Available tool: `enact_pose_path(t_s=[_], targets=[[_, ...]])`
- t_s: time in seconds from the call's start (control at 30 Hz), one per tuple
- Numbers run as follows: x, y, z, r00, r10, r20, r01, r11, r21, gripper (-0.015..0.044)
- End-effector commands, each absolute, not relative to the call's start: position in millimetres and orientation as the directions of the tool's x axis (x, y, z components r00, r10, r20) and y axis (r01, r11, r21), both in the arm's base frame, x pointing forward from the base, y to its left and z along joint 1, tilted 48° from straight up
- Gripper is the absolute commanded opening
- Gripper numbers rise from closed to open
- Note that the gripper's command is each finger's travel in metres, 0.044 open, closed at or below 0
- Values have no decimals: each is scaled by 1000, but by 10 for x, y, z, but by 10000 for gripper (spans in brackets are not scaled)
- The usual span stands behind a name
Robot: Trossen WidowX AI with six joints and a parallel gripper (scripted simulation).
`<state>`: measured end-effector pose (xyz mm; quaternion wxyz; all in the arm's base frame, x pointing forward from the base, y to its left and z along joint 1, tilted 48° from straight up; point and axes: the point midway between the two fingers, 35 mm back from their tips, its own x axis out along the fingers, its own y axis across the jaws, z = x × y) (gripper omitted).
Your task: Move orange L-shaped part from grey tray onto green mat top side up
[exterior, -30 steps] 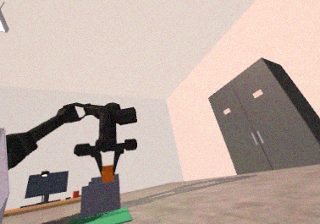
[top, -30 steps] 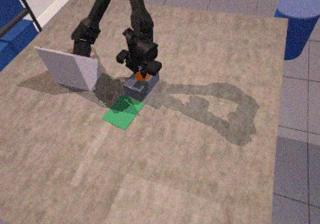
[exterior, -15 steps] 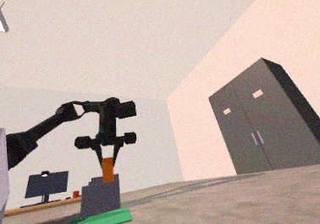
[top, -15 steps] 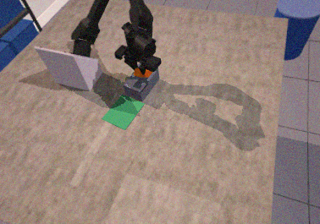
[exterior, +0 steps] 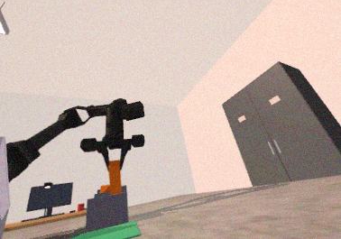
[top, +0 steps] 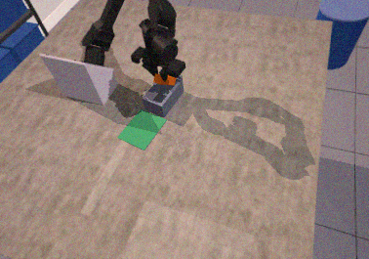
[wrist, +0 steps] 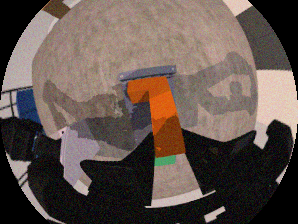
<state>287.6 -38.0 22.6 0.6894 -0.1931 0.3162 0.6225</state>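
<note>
The orange L-shaped part (top: 171, 80) (exterior: 115, 179) (wrist: 162, 107) stands steeply tilted, its straight end raised. My gripper (top: 164, 76) (exterior: 115, 165) (wrist: 165, 133) is shut on that raised end, above the tray. The L-shaped end is lowest, at the far side of the grey tray (top: 155, 107) (exterior: 105, 214) (wrist: 148, 73); whether it still touches the pocket is hidden. Part of the dark pocket shows uncovered in the top view. The green mat (top: 142, 137) (exterior: 113, 232) (wrist: 165, 160) lies flat beside the tray, with nothing on it.
A pale upright panel (top: 73, 79) (exterior: 4, 181) (wrist: 80, 150) stands on the table left of the tray in the top view, near the arm's base. A blue bin (top: 344, 30) stands beyond the table's right edge.
</note>
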Motion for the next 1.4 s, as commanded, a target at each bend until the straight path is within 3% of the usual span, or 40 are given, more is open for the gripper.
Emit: enact_pose_path(t_s=[0.0, 0.73, 1.37], targets=[[2897, -447, 285, 29, 731, -682, -983, 146, 115, 0], [2885, -617, 426, 29, 731, -682, -982, 146, 116, 0], [2625, -1164, -240, 29, 728, -685, -982, 147, 115, 0]])
